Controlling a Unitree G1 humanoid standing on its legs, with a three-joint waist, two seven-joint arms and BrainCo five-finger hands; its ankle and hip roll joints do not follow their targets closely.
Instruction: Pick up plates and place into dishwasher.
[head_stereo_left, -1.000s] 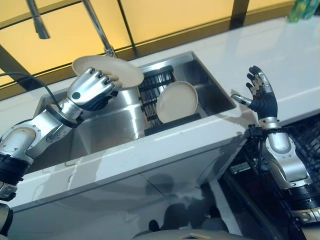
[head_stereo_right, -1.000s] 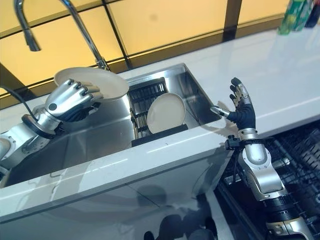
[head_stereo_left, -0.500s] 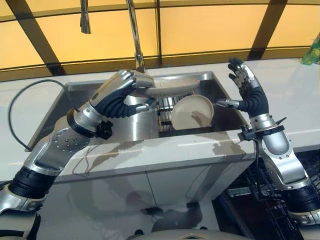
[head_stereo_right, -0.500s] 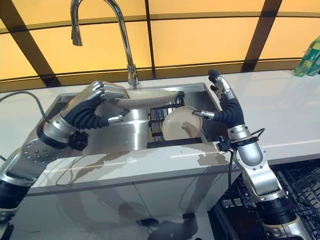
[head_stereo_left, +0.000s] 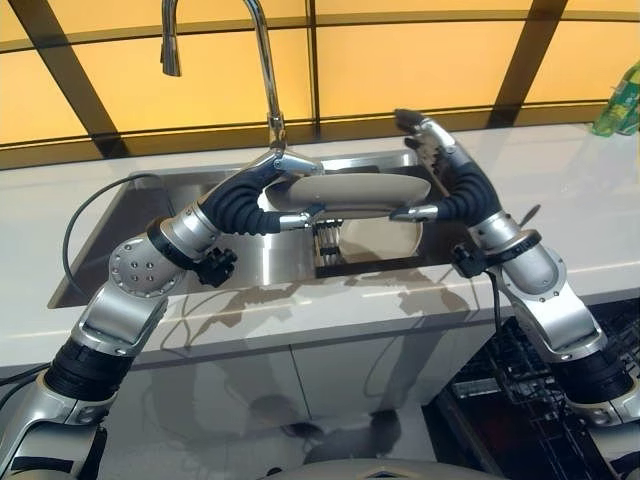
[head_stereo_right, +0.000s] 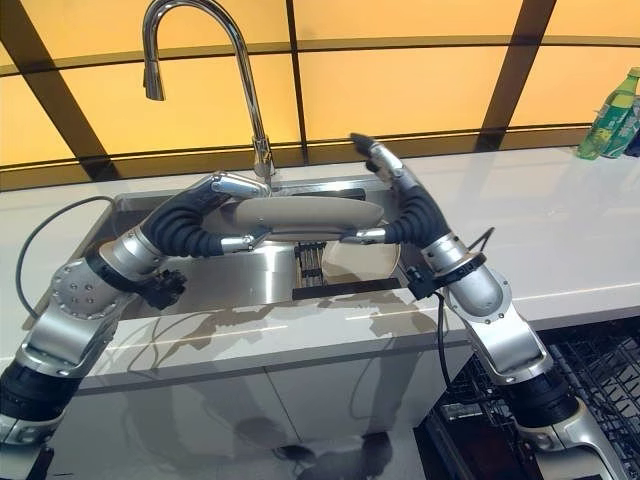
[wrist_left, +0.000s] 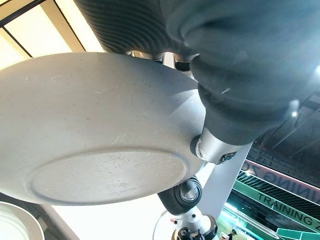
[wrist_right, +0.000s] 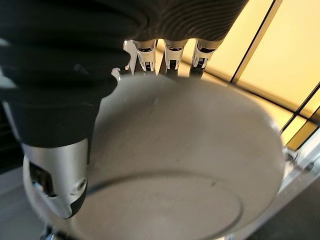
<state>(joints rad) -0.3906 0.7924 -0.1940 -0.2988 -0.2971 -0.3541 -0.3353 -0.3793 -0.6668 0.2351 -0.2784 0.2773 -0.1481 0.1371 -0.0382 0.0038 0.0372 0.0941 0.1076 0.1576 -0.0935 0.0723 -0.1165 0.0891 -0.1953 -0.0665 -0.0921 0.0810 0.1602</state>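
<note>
A stainless sink is set into a white counter. Inside it, toward its 3 o'clock end, a dark rack holds one pale plate in the rack, standing on edge; only its lower part shows, the rest being covered by the held plate above.

The held plate is level above the sink, seen edge-on from the head views and from underneath in both wrist views.

The left hand grips its rim at 9 o'clock, fingers laid over the top and thumb under, closed on the plate. The right hand is at the rim at 3 o'clock: fingers reach over the top, thumb beneath, the hand still open and not yet clasping the plate. The right wrist view confirms fingers over the far edge and the thumb against the underside.

A curved tap rises behind the sink at 12 o'clock. A green bottle stands on the counter at 2 o'clock, partly cut off by the edge; its label cannot be made out.

At 5 o'clock, below the counter, a dark wire dishwasher rack is partly visible behind the right arm; its contents cannot be determined.

A small stamp on the plate's underside in the left wrist view is too faint to read.
</note>
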